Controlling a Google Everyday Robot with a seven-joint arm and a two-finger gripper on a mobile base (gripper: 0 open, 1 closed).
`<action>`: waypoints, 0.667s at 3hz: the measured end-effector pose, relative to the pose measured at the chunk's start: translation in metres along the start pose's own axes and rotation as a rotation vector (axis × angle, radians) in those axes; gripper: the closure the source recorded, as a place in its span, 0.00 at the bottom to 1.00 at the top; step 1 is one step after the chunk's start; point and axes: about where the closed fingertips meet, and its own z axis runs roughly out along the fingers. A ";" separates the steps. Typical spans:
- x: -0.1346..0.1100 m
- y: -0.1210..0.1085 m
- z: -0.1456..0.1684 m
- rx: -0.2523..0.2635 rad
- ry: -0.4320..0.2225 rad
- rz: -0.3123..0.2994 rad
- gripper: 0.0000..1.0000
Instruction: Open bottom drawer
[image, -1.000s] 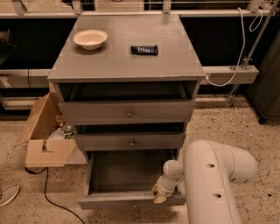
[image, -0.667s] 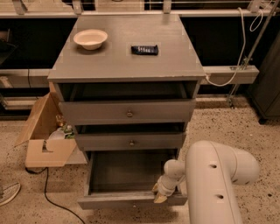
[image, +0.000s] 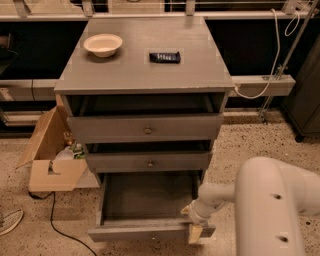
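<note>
Now | tool (image: 190, 222) wide open, at bottom drawer (image: 145, 231) front, right end | drawer open

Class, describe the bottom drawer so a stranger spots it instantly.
Find the grey cabinet topped with a bowl. The bottom drawer sits lowest, with the gripper at its front's right end. Unlike the middle drawer and top drawer, it stands far out, showing its inside.

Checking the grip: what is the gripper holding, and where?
The gripper holds nothing; it is open at the right end of the bottom drawer's front panel.
</note>
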 end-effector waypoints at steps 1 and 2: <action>0.004 0.024 -0.073 0.127 -0.017 -0.027 0.00; 0.012 0.044 -0.139 0.228 -0.046 -0.037 0.00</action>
